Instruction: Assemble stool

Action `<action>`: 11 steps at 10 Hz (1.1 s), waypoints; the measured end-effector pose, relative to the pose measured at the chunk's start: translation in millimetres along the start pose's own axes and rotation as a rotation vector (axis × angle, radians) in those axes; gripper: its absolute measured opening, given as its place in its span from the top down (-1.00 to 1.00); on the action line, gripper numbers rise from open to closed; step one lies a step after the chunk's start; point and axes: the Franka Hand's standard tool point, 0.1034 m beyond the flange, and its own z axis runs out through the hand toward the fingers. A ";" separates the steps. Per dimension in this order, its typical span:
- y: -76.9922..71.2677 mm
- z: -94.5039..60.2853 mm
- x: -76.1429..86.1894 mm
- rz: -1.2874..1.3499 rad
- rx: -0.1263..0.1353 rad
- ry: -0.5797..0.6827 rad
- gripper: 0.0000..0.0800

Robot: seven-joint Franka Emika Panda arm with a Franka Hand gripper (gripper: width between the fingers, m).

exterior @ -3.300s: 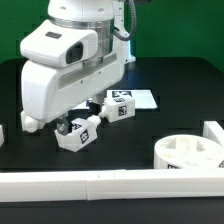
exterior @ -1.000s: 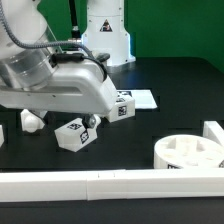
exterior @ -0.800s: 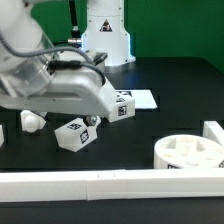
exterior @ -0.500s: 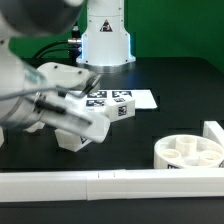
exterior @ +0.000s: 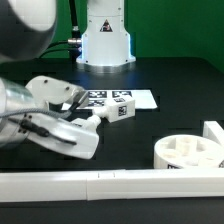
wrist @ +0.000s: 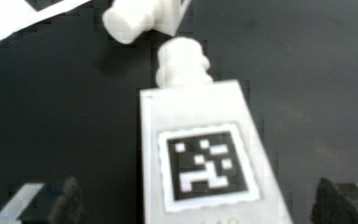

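In the wrist view a white stool leg [wrist: 202, 140] with a black-and-white tag lies on the black table, its narrow peg end pointing at a second leg [wrist: 149, 18]. My gripper [wrist: 197, 205] is open. Its dark fingertips [wrist: 51, 200] stand on either side of the tagged leg, with a gap on both sides. In the exterior view my arm [exterior: 55, 130] covers most of the first leg and the fingers. The second leg [exterior: 120, 109] lies beside the arm. The round seat [exterior: 190, 152] with its sockets rests at the exterior view's right.
The marker board [exterior: 135, 98] lies behind the legs. A long white rail [exterior: 110, 186] runs along the front, with a white upright piece [exterior: 213, 134] at the exterior view's far right. The robot base [exterior: 105, 40] stands at the back.
The arm has swung lower and toward the exterior view's left, now hiding the leg that showed beside it before. The jaws have stayed open.
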 end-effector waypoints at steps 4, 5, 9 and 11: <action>-4.1 10.7 4.3 0.041 0.036 -0.035 -0.62; -4.3 10.7 4.2 0.038 0.035 -0.035 -0.62; -4.1 10.5 4.1 0.038 0.035 -0.035 0.17; -14.8 0.5 -4.8 0.021 0.038 -0.009 0.17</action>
